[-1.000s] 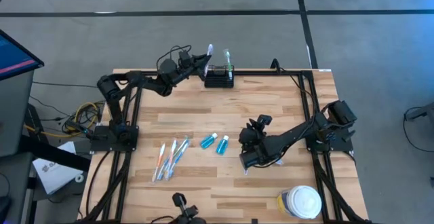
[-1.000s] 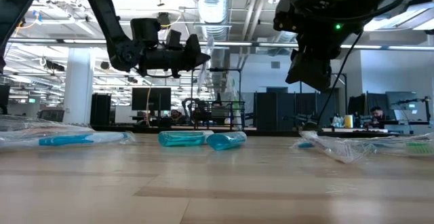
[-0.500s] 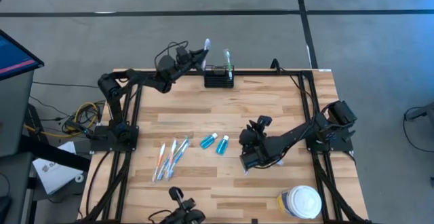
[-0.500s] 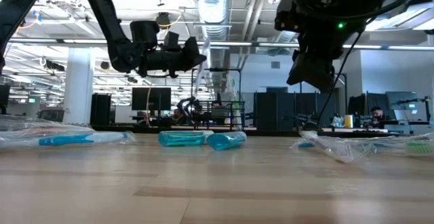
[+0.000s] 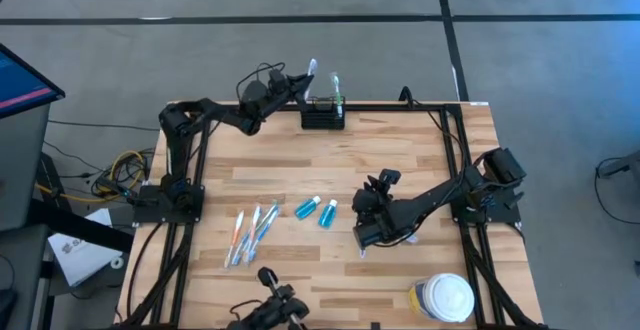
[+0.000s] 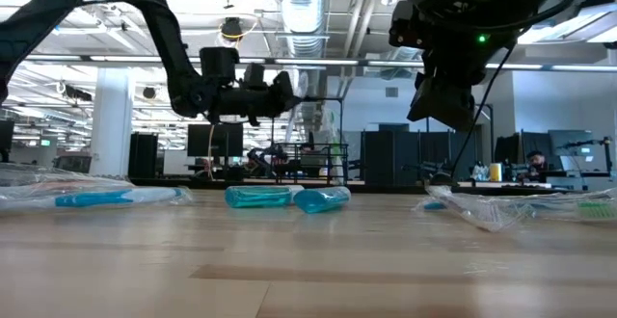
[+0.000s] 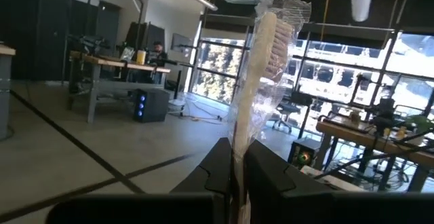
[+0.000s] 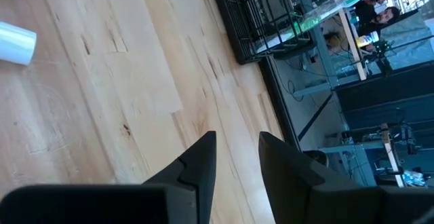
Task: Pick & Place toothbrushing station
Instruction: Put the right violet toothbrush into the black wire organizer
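at the table's far edge, the left gripper [image 5: 297, 83] hangs in the air just beside the black holder [image 5: 323, 116], its fingers [image 7: 261, 173] pinched tight on a plastic-wrapped toothbrush [image 7: 263, 81] that stands up between them. the holder sits against the far rim of the wooden table [image 5: 400, 160], with another wrapped toothbrush [image 5: 335, 85] already upright in it. the right gripper [image 5: 362, 240] waits low over the middle of the table near two small blue bottles [image 5: 317, 210], its fingers [image 8: 203, 159] partly apart and holding nothing, while more wrapped toothbrushes [image 5: 250, 234] lie to the left and a white-lidded jar [image 5: 442, 297] stands at the near right corner.
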{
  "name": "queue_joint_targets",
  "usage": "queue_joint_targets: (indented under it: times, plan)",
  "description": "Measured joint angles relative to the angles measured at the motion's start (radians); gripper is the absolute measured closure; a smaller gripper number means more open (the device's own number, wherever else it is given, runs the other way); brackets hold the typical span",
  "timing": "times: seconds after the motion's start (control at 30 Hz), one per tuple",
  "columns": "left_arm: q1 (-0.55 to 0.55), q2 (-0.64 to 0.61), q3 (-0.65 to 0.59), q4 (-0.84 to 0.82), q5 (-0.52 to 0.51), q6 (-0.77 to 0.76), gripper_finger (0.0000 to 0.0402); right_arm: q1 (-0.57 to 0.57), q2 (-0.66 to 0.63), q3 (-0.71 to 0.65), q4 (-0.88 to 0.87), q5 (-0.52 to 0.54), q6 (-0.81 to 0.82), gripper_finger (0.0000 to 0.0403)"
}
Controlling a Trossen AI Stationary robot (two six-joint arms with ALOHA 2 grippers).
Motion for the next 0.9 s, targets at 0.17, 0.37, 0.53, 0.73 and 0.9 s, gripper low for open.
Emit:
queue_joint_targets:
  times: [0.17, 0.37, 0.53, 0.73, 0.9]
  plan:
    - [0.024, 0.011, 0.018, 0.007, 0.007, -0.022, 0.0384, 0.009, 0.000, 0.000, 0.000, -0.001, 0.004, 0.0301]
    - [0.013, 0.018, 0.018, 0.008, 0.019, -0.001, 0.0384, 0.016, 0.000, 0.000, 0.000, -0.003, 0.015, 0.0301]
    - [0.007, 0.041, 0.018, 0.009, 0.019, 0.007, 0.0384, 0.016, 0.000, 0.000, -0.001, -0.003, 0.015, 0.0301]
    - [0.010, 0.070, 0.017, 0.025, 0.018, 0.005, 0.0384, 0.016, 0.000, 0.000, -0.002, -0.003, 0.015, 0.0301]
    - [0.007, 0.076, 0.016, 0.032, 0.018, 0.006, 0.0384, 0.016, 0.000, -0.009, 0.000, -0.003, 0.017, 0.0301]
